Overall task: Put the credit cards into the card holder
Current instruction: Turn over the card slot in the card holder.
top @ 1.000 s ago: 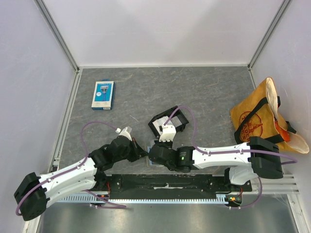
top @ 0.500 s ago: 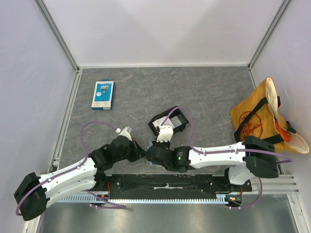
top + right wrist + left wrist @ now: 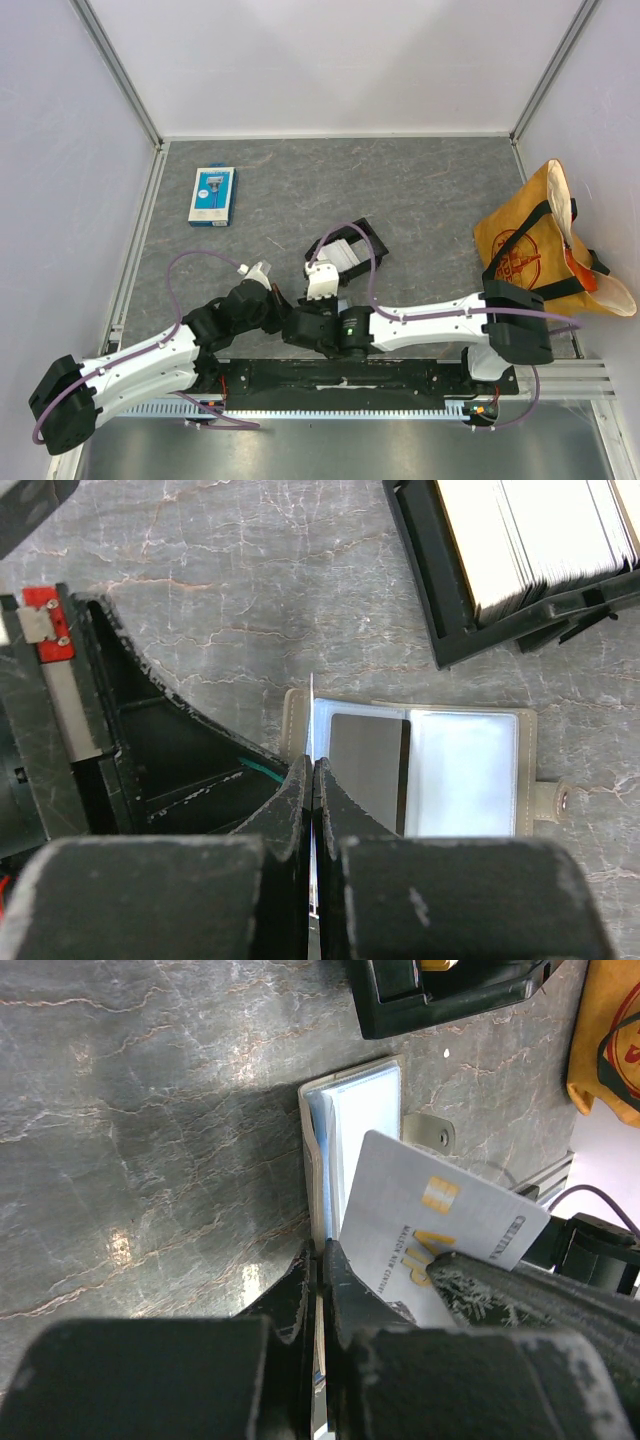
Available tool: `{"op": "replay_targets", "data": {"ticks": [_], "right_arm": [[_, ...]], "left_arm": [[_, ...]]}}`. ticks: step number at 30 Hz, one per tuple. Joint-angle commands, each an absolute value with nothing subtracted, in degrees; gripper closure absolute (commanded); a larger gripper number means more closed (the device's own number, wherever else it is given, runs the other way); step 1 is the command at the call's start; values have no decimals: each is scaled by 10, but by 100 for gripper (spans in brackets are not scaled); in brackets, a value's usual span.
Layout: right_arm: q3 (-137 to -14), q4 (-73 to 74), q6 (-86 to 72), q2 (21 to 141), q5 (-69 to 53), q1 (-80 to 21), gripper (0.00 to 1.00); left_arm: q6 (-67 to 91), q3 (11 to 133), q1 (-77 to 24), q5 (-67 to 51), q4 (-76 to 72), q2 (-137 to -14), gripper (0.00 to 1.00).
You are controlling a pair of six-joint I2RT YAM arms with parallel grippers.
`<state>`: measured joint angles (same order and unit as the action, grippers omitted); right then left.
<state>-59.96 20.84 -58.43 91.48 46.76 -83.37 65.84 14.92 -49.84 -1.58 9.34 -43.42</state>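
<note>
The card holder (image 3: 460, 770) lies open on the surface (image 3: 200, 580), near a black tray (image 3: 425, 590). The left gripper (image 3: 318, 1260) is pressed together on the holder's edge. The right gripper (image 3: 313, 772) pinches a white card (image 3: 430, 1225), tilted just above the holder's fold.

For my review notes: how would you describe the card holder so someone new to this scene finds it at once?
On the grey marbled table, find the black tray of stacked cards near its middle. The card holder lies open, with one side held up, right beside it; unlike the box-like tray, it is thin and tan-edged, with clear pockets and a snap tab at one side.
</note>
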Motion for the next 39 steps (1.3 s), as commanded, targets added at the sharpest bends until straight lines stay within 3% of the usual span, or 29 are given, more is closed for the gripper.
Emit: {"op": "replay_targets", "data": {"ticks": [1, 13, 39], "right_arm": [[-663, 293, -578, 956, 538, -854, 100], [-695, 370, -593, 974, 575, -866, 100], [-530, 367, -688, 848, 527, -837, 100]], "left_arm": [[671, 156, -497, -11, 82, -431, 98], [664, 158, -497, -14, 84, -438, 98], [626, 149, -497, -29, 69, -497, 98]]}}
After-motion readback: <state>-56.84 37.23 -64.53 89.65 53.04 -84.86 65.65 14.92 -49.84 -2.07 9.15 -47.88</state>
